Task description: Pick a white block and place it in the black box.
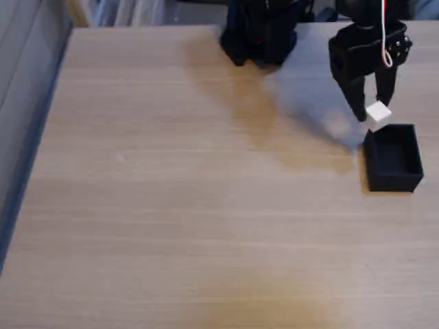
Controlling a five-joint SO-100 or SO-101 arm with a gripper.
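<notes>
In the fixed view the black box [394, 159] stands open-topped on the wooden table at the right. My black gripper [374, 113] hangs just above the box's far left corner, pointing down. The white block [378, 112] sits between the fingertips, tilted, held clear of the box rim. The gripper is shut on it.
The arm's black base [260, 31] stands at the table's far edge, middle right. Red and white wires [386, 41] run down the arm. The wooden table [178, 192] stretches wide to the left and front. Its left edge drops off beside a grey floor strip.
</notes>
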